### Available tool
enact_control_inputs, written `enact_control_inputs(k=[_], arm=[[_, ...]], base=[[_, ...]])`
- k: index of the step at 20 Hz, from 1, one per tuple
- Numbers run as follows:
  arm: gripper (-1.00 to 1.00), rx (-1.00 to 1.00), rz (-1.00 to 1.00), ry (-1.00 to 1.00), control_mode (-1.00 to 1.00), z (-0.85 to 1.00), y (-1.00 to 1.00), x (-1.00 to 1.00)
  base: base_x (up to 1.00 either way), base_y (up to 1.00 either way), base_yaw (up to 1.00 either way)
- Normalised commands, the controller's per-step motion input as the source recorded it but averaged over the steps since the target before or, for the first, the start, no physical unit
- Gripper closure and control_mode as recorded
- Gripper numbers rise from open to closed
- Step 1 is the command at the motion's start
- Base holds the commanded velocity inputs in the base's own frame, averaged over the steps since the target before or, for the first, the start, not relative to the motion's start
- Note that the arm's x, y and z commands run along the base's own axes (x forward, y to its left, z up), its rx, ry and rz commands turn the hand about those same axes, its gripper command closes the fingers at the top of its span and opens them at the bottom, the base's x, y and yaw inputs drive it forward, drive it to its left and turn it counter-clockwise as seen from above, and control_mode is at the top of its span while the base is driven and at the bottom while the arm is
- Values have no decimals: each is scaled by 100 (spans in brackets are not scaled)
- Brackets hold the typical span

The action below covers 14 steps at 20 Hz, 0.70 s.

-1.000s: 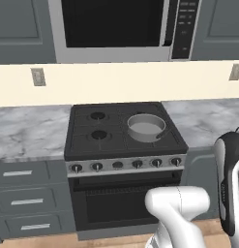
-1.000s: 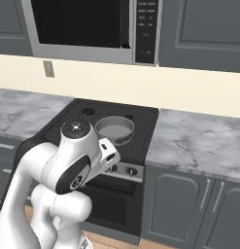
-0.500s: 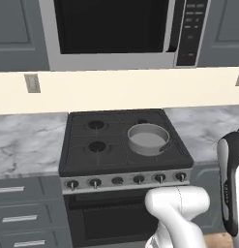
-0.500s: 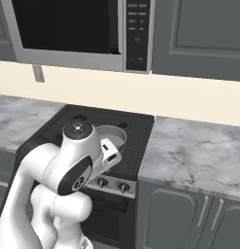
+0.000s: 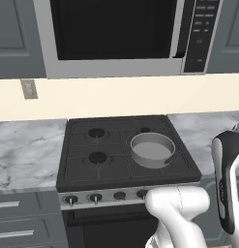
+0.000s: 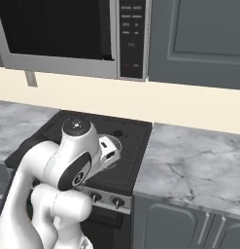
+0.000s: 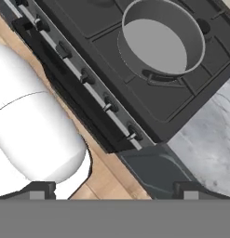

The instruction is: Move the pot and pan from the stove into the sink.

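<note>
The microwave (image 5: 121, 36) is hanging over the stove (image 5: 92, 145); its keypad writing is too small to read. The grey marble counter (image 5: 24, 150) is flanking the stove. The pot (image 5: 151, 149) is sitting upright on the stove's burner at four o'clock, mouth facing up. The tool (image 7: 114, 190) is standing open, holding nothing.

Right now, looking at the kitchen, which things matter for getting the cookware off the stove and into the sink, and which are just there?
Part of the job:
- pot, sitting on the stove's front right burner
- stove
- gripper, open, hanging above the stove's front edge

Just there:
- microwave above the stove
- marble counter on both sides
- wall outlet
- drawers below the counter
</note>
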Motion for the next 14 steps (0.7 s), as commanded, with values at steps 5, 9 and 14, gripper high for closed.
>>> enact_control_inputs(k=[5,9,14], arm=[[-100,-3,-17,0,-100,-6,76,40],[-100,-4,-19,0,-100,-2,75,37],[-100,-2,-19,0,-100,-5,61,33]], base=[[0,0,0],[0,0,0],[0,0,0]])
